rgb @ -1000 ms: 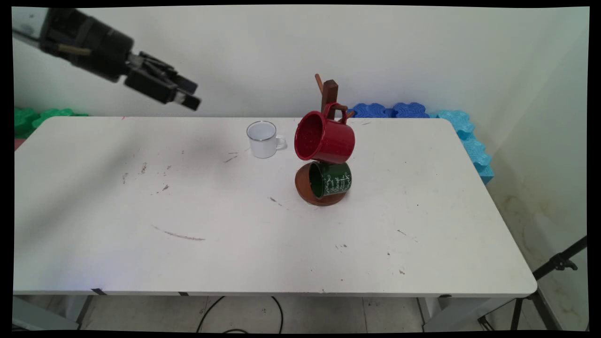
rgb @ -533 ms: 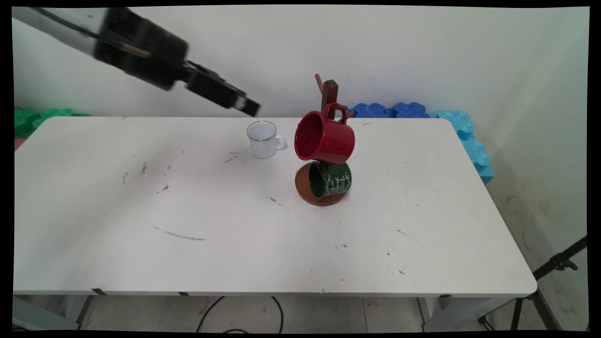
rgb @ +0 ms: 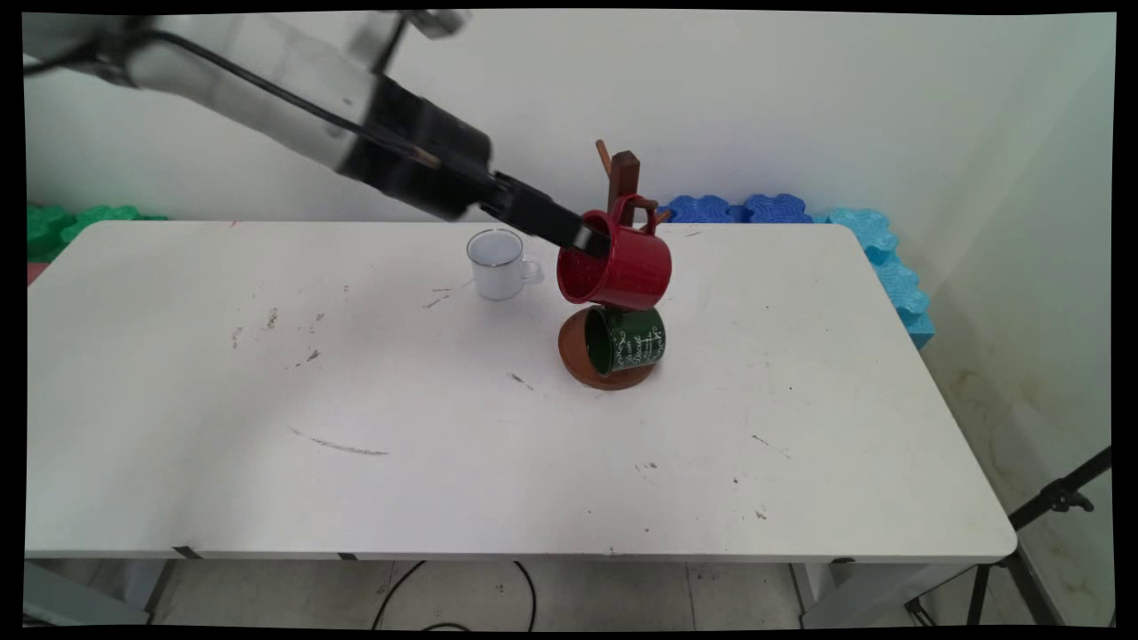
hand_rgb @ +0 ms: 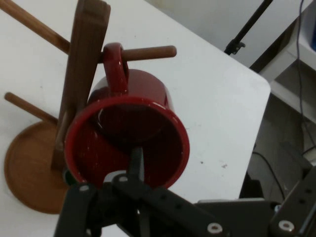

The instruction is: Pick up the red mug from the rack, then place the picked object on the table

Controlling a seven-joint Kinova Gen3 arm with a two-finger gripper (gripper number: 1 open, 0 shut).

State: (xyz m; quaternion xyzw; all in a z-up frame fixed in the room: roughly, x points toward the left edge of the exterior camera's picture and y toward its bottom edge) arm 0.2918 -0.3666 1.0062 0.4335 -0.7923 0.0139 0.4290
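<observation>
tool: the tool [rgb: 582, 238] has swung in from the upper left and now sits at the red mug's [rgb: 622, 267] rim; spread or pinching, can't tell
red mug: hangs on the wooden rack [hand_rgb: 81, 74] over the worktop [rgb: 444, 427]
nearby: green mug [rgb: 631, 342] below, white cup [rgb: 496, 264] beside

Blue foam blocks [rgb: 876, 244] behind table [rgb: 444, 480]

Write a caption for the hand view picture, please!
Gripper at the rim of a red mug hanging on a wooden mug tree.

arm [rgb: 267, 80]: motion-blurred | green mug [hand_rgb: 65, 176]: nearly hidden behind red mug [hand_rgb: 129, 132] | tool [hand_rgb: 136, 170]: cut off by bottom edge
</observation>
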